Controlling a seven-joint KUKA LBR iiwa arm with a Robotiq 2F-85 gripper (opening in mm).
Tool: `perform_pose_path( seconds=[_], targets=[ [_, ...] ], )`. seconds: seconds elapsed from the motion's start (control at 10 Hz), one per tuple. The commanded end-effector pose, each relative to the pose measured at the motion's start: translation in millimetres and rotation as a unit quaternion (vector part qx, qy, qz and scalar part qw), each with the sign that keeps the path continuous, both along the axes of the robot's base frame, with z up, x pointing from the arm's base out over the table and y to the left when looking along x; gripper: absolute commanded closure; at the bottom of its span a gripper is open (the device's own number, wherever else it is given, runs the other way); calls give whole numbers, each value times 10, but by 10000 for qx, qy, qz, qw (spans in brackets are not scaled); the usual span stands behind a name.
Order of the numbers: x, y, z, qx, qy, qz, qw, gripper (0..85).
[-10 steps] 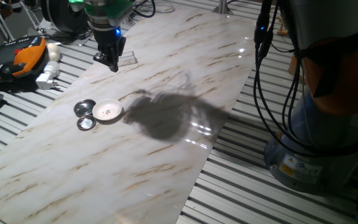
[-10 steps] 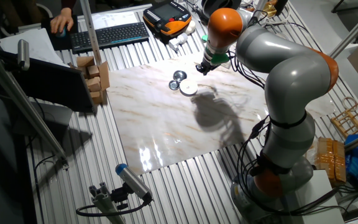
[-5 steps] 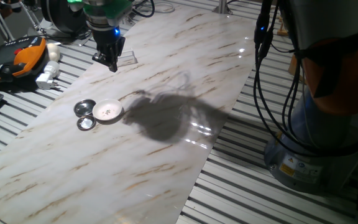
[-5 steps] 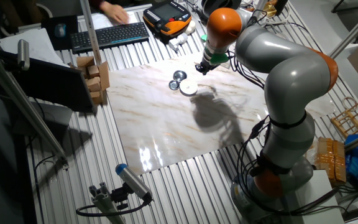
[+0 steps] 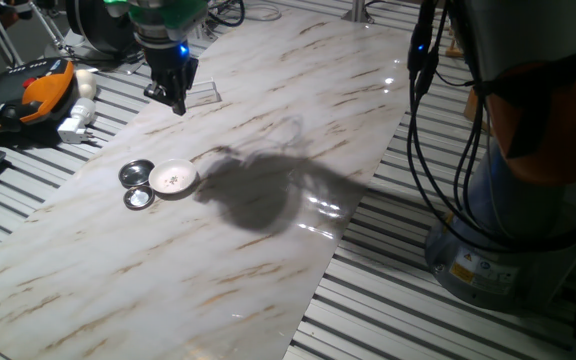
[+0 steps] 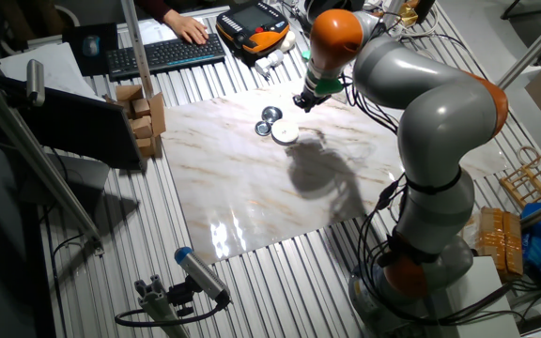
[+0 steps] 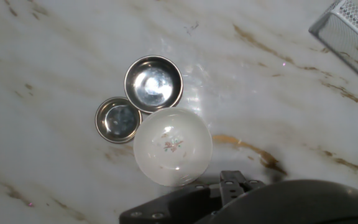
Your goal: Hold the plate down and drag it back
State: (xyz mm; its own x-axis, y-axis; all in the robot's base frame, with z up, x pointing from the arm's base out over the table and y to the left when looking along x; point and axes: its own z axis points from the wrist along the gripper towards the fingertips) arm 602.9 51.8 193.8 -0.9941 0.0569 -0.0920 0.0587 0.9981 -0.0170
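The plate (image 5: 173,178) is a small white round dish with faint specks, lying on the marble board (image 5: 298,90) beside two shiny metal discs (image 5: 136,173). My gripper (image 5: 175,102) hangs above the board beyond the plate, next to a clear flat piece (image 5: 202,93), not touching the plate. Its fingers look pressed together and empty. In the other fixed view the gripper (image 6: 302,103) is up and right of the plate (image 6: 285,134). The hand view looks down on the plate (image 7: 172,146) and the discs (image 7: 153,83); the dark gripper fingers show at the bottom there.
An orange pendant (image 5: 43,85) and a white plug (image 5: 76,125) lie off the board's left edge. Cables (image 5: 423,120) hang at the right. A keyboard (image 6: 162,52) with a person's hand and wooden blocks (image 6: 144,117) sit beyond the board. A metal mesh object (image 7: 353,28) shows at the hand view's corner.
My gripper has hardly moved and is still next to the clear piece. The plate and discs have not moved. A person's hand moved along the keyboard.
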Motion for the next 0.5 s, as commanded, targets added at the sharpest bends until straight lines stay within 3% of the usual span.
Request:
perform_pose_path(
  seconds=[0.0,0.4],
  targets=[
    [0,4,11,-40,0,-2,10000,850],
    [-4,-16,14,-41,0,6,10000,850]
  ],
)
